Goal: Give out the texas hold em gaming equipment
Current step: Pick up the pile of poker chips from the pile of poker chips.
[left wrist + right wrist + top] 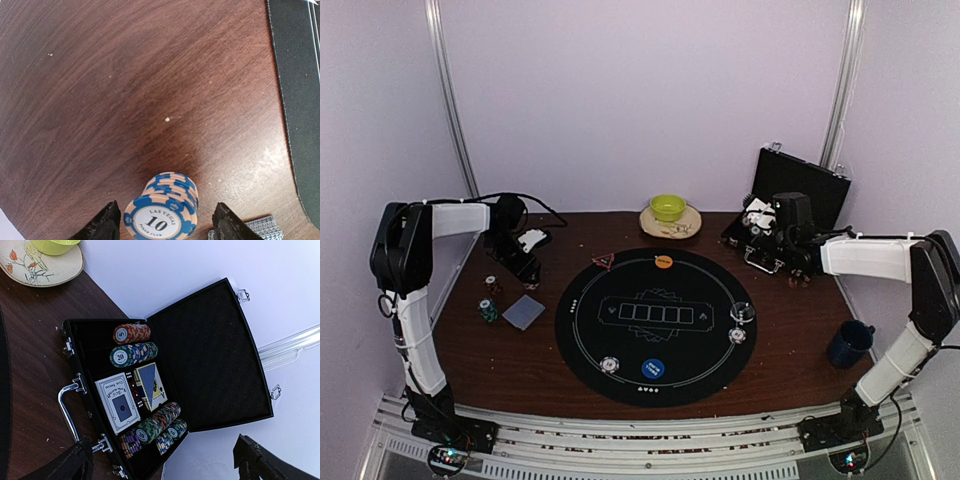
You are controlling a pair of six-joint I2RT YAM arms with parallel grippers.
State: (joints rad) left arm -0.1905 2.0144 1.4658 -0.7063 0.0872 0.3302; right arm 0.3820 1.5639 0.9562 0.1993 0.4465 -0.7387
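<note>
Poker chips (487,310) stand in small stacks on the table (800,340), just nearward of the left gripper (520,265). Its arm rises from the base, folds at the elbow and angles down. The right arm reaches forward, holding the right gripper (760,228) over an open case (800,185).

From the left wrist, a blue-and-peach stack (162,210) marked 10 shows between parted fingers (102,225), with a narrow gap on each side. A card deck (262,226) lies beside the right finger.

From the right wrist, the fingers (260,460) are spread wide above chip rolls (132,354) and boxed cards (119,407).
</note>
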